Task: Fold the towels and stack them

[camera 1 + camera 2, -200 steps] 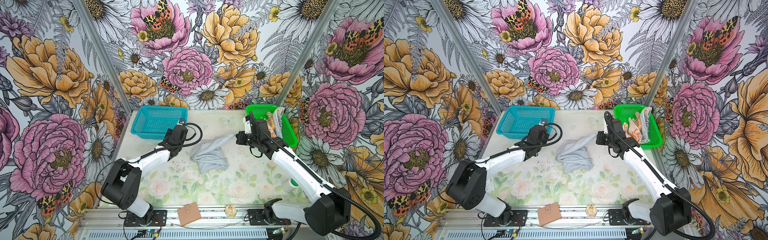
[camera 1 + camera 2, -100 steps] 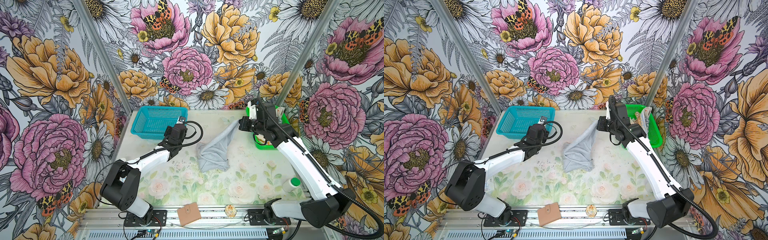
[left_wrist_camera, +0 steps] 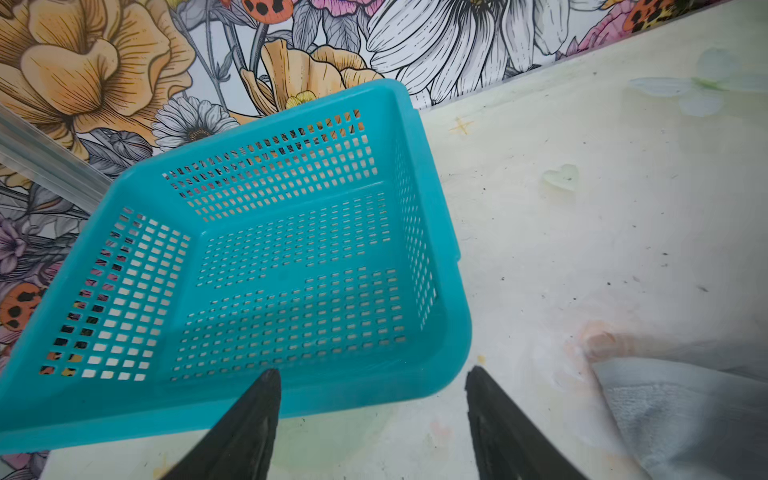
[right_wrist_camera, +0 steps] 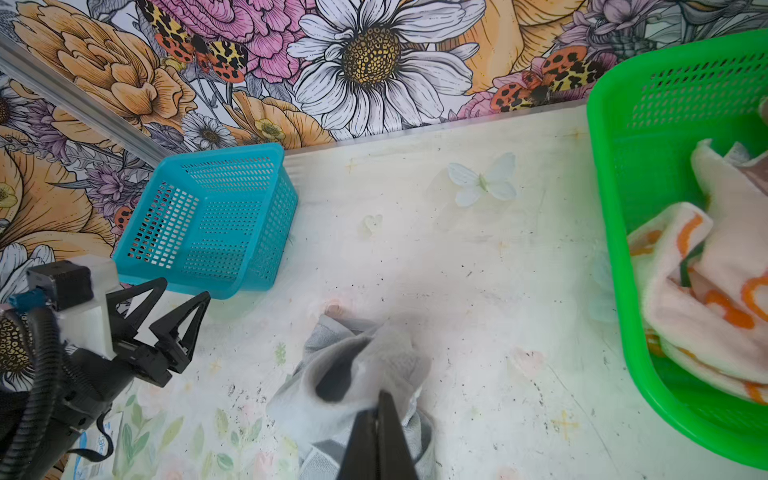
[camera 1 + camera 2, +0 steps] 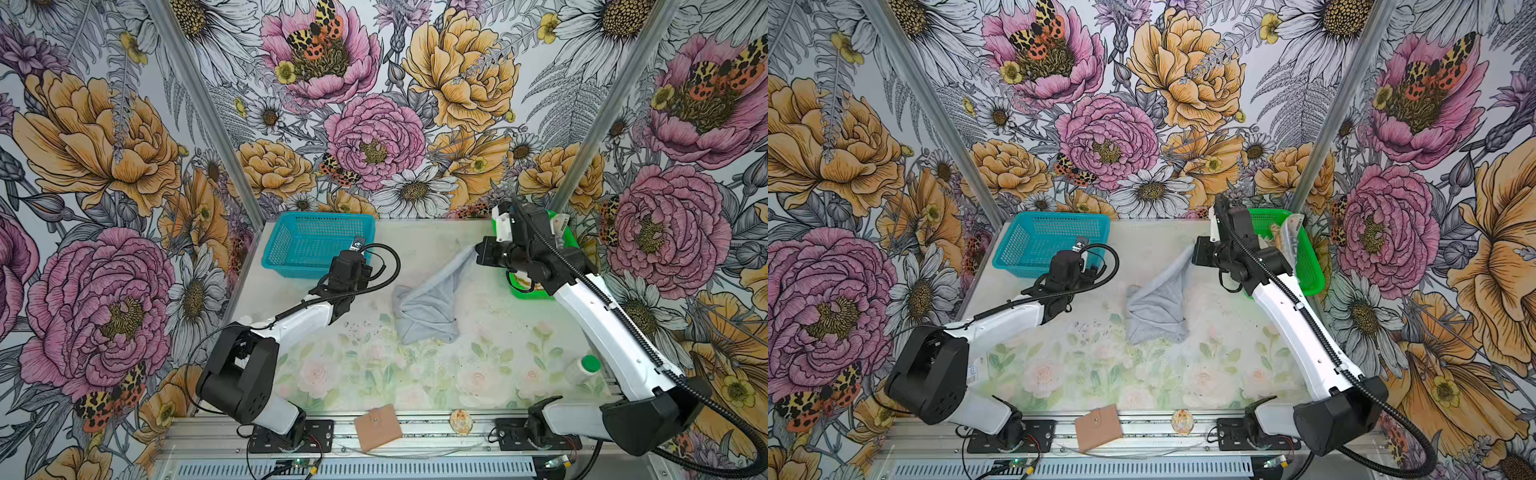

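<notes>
1. Right wrist view: the right gripper (image 4: 384, 401) is shown with its fingers together, clamped on a corner of the grey towel (image 4: 353, 374).
2. In both top views that corner is held raised toward the far right, while the rest lies bunched on the worktop (image 5: 374, 374) near its middle.
3. The left gripper (image 3: 370, 374) is held with fingers apart and empty, near the blue basket (image 3: 453, 266), left of the towel.
4. The orange-and-cream towel (image 4: 685, 316) is seen crumpled in the green basket (image 4: 602, 174) at the far right.
5. The step in hand is judged to be spreading the grey towel; nothing is folded or stacked yet.
6. Next, a second corner would need to be taken by the left fingers, so that the cloth can be drawn flat.
</notes>
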Robot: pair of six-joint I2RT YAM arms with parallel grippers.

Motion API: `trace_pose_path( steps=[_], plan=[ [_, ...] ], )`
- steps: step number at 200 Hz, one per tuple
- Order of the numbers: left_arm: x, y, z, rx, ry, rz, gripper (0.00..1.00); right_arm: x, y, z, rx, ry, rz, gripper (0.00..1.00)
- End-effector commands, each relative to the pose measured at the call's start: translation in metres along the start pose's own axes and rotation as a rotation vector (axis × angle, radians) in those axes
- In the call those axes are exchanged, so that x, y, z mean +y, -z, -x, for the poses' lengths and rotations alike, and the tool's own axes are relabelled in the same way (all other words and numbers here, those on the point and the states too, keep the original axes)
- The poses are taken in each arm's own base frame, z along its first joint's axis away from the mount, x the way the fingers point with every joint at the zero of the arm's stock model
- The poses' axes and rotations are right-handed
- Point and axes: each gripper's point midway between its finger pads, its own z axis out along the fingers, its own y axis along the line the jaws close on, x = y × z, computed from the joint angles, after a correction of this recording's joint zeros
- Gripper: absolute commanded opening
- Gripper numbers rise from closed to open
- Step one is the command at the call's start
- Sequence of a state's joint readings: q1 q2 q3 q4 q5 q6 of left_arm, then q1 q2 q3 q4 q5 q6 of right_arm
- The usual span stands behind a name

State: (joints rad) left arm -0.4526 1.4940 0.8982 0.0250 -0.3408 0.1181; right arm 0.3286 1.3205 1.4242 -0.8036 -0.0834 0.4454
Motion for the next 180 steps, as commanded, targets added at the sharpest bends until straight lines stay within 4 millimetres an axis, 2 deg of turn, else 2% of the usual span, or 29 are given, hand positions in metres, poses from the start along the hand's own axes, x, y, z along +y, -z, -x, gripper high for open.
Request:
trace_pose_path(
  steps=[1, 28, 50, 82, 118, 148, 180],
  plan=[
    [-0.037, 0.015, 0.01, -0.041, 0.036, -0.203, 0.71, -0.004, -0.008, -0.02, 0.048, 0.044, -0.001, 0.0],
    [-0.076, 0.029, -0.003, -0.01, -0.017, -0.262, 0.71, -0.019, -0.023, -0.044, 0.111, 0.079, -0.043, 0.0],
    [-0.094, 0.044, -0.006, 0.005, 0.025, -0.32, 0.7, -0.028, -0.026, -0.053, 0.122, 0.124, -0.071, 0.0],
    [-0.098, 0.069, 0.007, -0.002, 0.139, -0.382, 0.69, -0.031, -0.018, -0.058, 0.104, 0.166, -0.054, 0.0],
    [-0.112, 0.09, 0.02, 0.003, 0.241, -0.505, 0.68, -0.022, -0.017, -0.062, 0.091, 0.177, 0.035, 0.0],
    [-0.115, 0.093, 0.025, 0.005, 0.242, -0.51, 0.68, -0.02, -0.023, -0.066, 0.101, 0.174, 0.062, 0.0],
    [-0.119, 0.089, 0.028, 0.012, 0.273, -0.553, 0.67, -0.013, -0.019, -0.068, 0.067, 0.191, 0.114, 0.0]
  ],
)
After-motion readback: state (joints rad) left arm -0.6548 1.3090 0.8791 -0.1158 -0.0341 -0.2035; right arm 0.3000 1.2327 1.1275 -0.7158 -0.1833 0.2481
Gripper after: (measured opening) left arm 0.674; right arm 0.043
